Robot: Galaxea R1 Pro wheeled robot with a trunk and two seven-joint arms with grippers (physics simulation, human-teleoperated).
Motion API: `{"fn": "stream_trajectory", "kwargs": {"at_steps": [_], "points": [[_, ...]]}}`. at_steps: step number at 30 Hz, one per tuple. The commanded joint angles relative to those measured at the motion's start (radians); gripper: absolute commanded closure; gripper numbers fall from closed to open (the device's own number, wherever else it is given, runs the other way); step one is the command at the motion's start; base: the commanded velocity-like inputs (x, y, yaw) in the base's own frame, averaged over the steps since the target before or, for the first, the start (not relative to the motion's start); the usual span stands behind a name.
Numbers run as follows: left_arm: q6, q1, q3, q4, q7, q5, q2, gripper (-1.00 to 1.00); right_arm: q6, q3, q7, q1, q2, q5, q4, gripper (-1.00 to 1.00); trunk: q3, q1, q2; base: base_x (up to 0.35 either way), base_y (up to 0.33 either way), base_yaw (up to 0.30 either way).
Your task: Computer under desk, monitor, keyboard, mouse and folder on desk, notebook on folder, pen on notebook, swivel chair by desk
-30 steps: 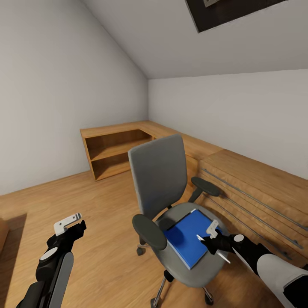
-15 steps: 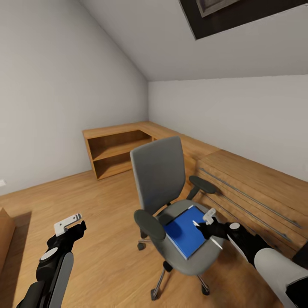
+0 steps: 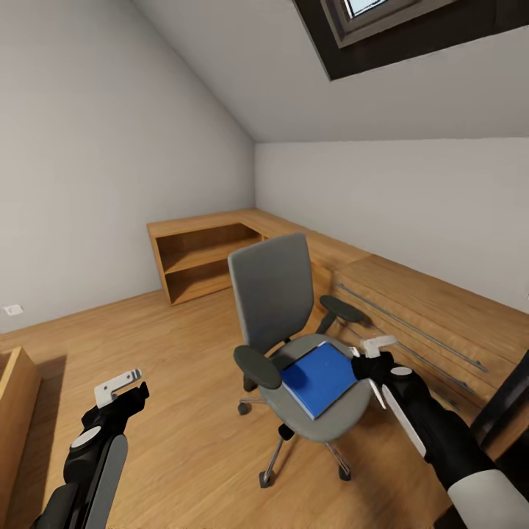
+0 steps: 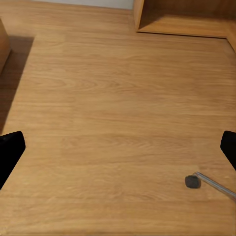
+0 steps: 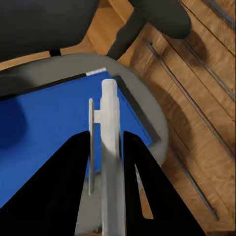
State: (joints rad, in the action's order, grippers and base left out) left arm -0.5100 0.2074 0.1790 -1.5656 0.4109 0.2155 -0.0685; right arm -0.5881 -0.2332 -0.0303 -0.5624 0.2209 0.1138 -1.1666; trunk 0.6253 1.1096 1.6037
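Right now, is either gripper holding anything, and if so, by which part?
The right gripper pinches the pen around its middle, above the folder. The left gripper is open and holds nothing.

Right claw (image 5: 108, 147) seemingly grips pen (image 5: 109, 147) above folder (image 5: 49, 123).

L arm low at the side, forearm angled up, left gripper (image 3: 117, 386) spread wide, nothing between its fingers. R arm stretched forward, right gripper (image 3: 373, 347) clamped tight on a thin pale pen (image 5: 111, 162), wrist level.
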Motion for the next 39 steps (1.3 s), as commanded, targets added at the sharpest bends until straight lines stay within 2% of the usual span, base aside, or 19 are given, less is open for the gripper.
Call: {"fn": "stream_trajectory", "kwargs": {"at_steps": [1, 4, 5, 8, 11, 18, 24, 33, 39], "points": [[-0.003, 0.001, 0.0, -0.001, 0.007, 0.01, -0.001, -1.0, -0.02, 0.008, -0.049, 0.011, -0.003, 0.025, -0.027, 1.0, -0.002, -0.004, -0.007, -0.054, 0.0, 0.0], [-0.003, 0.001, 0.0, -0.001, 0.007, 0.01, -0.001, -1.0, -0.056, 0.025, -0.179, 0.034, -0.017, 0.069, -0.082, 1.0, -0.012, -0.016, -0.028, -0.035, 0.0, 0.0], [-0.002, 0.001, 0.0, -0.001, 0.007, 0.01, -0.001, -1.0, -0.07, 0.032, -0.255, 0.044, -0.026, 0.1, -0.109, 1.0, -0.015, -0.019, -0.035, -0.018, 0.0, 0.0], [-0.002, 0.0, 0.0, -0.003, 0.006, 0.01, -0.002, -1.0, -0.083, 0.037, -0.343, 0.053, -0.035, 0.143, -0.144, 1.0, -0.024, -0.031, -0.056, -0.012, 0.0, 0.0], [-0.003, 0.0, 0.0, -0.006, 0.006, 0.011, -0.002, -1.0, -0.092, 0.041, -0.403, 0.068, -0.041, 0.182, -0.197, 1.0, -0.034, -0.042, -0.077, -0.006, 0.0, 0.0], [-0.005, 0.0, -0.002, -0.011, 0.006, 0.013, -0.006, -1.0, -0.1, 0.04, -0.441, 0.122, -0.045, 0.206, -0.285, 1.0, -0.055, -0.069, -0.126, -0.001, 0.0, 0.0], [-0.006, 0.001, -0.003, -0.011, 0.006, 0.013, -0.008, -1.0, -0.111, 0.041, -0.446, 0.134, -0.047, 0.212, -0.33, 1.0, -0.074, -0.092, -0.168, -0.079, 0.0, 0.0], [-0.008, 0.0, -0.004, -0.011, 0.006, 0.014, -0.009, -1.0, -0.113, 0.044, -0.448, 0.138, -0.047, 0.218, -0.361, 1.0, -0.102, -0.127, -0.231, -0.296, 0.0, 0.0], [-0.008, -0.001, -0.005, -0.01, 0.006, 0.013, -0.032, -1.0, -0.112, 0.047, -0.45, 0.144, -0.046, 0.222, -0.372, 1.0, -0.121, -0.15, -0.273, -0.155, 0.0, -0.03]]}}
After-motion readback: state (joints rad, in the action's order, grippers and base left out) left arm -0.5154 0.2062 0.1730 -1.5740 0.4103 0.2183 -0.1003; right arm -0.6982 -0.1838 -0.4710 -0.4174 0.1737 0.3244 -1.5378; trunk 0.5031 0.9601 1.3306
